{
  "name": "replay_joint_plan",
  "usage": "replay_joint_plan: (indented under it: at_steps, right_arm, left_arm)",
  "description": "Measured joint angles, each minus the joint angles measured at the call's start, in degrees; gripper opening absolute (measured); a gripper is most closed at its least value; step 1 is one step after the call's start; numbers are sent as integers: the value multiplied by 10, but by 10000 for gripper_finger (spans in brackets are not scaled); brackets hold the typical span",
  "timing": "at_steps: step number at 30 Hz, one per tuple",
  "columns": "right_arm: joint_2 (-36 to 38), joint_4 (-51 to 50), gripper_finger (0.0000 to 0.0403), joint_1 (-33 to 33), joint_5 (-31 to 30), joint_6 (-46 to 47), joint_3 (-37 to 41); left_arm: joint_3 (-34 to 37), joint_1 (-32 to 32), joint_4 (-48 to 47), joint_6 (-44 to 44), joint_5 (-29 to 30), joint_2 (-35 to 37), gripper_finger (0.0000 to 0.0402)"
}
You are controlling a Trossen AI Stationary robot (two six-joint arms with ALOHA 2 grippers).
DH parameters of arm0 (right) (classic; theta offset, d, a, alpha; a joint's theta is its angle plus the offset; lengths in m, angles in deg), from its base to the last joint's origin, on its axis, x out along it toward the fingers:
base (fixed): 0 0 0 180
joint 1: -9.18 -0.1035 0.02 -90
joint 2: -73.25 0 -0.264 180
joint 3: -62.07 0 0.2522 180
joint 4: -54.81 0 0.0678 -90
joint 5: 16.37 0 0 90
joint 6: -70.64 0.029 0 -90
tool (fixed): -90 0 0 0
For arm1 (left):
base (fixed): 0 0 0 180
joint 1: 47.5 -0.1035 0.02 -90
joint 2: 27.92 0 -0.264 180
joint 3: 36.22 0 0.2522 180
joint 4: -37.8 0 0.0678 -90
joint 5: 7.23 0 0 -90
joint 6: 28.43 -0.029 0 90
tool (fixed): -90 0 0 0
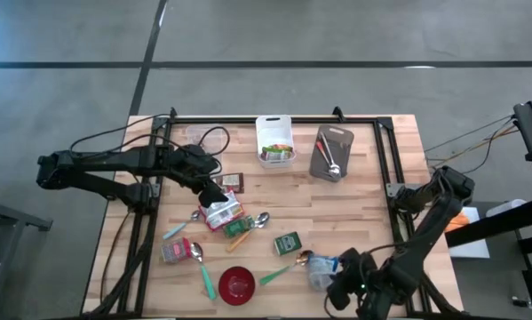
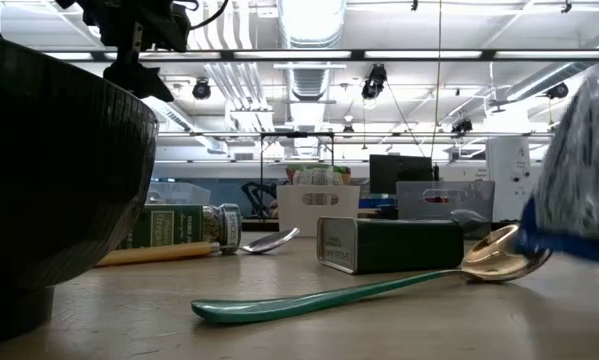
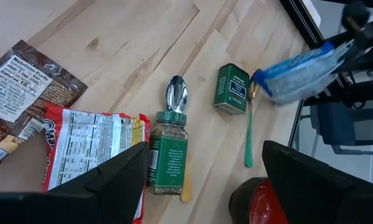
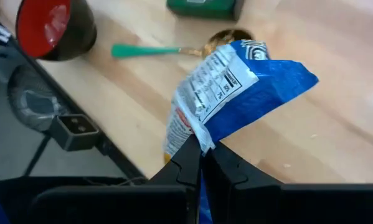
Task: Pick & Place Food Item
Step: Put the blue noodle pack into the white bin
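The right gripper [image 4: 202, 163] is pinching the edge of a crinkly blue and white snack bag [image 4: 236, 93] near the front right of the wooden table [image 1: 372, 213], by a gold spoon with a green handle [image 4: 174, 50]. The bag looks light, soft and slippery, so holding its flat edge seems best. The left gripper [image 1: 214, 197] hangs spread over a red and white packet [image 1: 223, 213].

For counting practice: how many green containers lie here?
2: a green tin beside the gold spoon, a green spice jar by the red packet; the basket may hide more.
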Motion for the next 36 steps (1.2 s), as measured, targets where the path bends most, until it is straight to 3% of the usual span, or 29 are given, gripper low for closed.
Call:
replay_joint_plan:
  at_steps: [11,20,26,31,36]
  right_arm:
    - [5,-247,7,36,-14,4,-120]
    - [91,-286,7,110,-66,-100,-138]
    - [165,-285,7,204,-77,-259,-138]
    - [215,-233,7,310,-73,-442,-137]
    - [247,-150,7,429,-14,-636,-137]
  left_arm:
    - [0,0,0,-3,0,0,319]
    - [0,0,0,-7,0,0,319]
    - [0,0,13,-24,3,0,319]
    - [0,0,30,-20,5,0,319]
    - [0,-1,31,-2,5,0,319]
